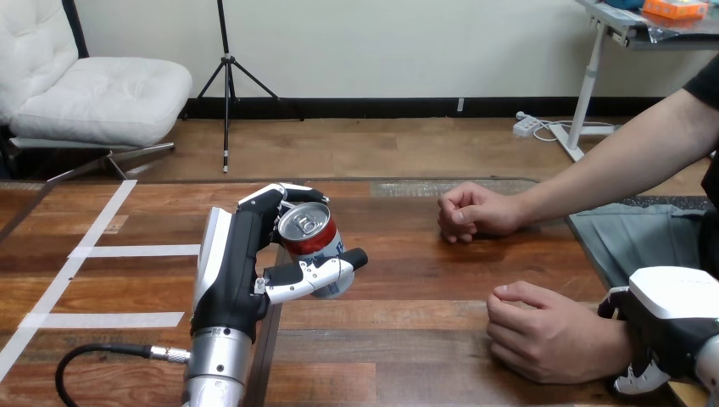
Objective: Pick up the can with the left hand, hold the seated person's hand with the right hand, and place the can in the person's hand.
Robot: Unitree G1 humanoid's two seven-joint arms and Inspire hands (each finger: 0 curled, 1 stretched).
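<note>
A red and silver can [310, 241] with blue print sits tilted in my left hand [231, 270], left of the table's middle. The fingers curl round its far side and the thumb [315, 274] presses across its near side. The person's far hand [471, 212] rests as a loose fist on the wooden table [407, 280], right of the can. The person's near hand [543, 332] lies curled on the table at the lower right. My right hand [670, 326] covers that hand's wrist, thumb on the near side and fingers [636, 379] curled over the far side.
Strips of white tape [127, 251] mark the table's left part. A dark gap [264, 339] between two tabletop sections runs under my left forearm. Bare wood lies between the can and the person's two hands.
</note>
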